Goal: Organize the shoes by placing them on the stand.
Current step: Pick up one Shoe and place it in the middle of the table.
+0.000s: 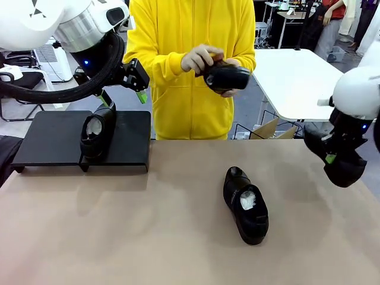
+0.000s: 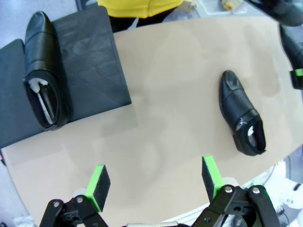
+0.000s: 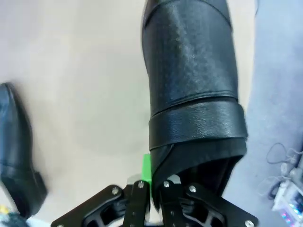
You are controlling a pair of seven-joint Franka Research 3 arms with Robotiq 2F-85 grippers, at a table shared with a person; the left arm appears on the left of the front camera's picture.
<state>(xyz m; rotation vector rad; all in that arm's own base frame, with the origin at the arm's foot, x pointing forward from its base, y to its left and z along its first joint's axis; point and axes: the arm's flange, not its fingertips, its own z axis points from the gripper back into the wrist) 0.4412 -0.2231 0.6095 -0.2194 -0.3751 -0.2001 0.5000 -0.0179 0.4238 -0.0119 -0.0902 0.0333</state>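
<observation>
The right gripper (image 3: 152,176) is pressed together on the opening rim of a glossy black leather dress shoe (image 3: 194,85). The shoe's grained upper runs straight out from the fingers, and it is held in the air by the edge of the beige tabletop (image 3: 75,85). Off to that gripper's side, a second black leather shoe (image 1: 245,205) lies on the tabletop with crumpled white paper in its opening and nothing crowding it.

The left gripper (image 2: 155,182) hangs spread wide with nothing between its green pads (image 2: 98,187). Beyond its fingertips, a third black shoe (image 2: 45,75), also stuffed with white paper, stands alone on the low matte-black rectangular stand (image 2: 90,66). Farther out, across the table, a person in a yellow hoodie (image 1: 187,35) holds a fourth black shoe (image 1: 225,76) in their hands (image 1: 202,58).
</observation>
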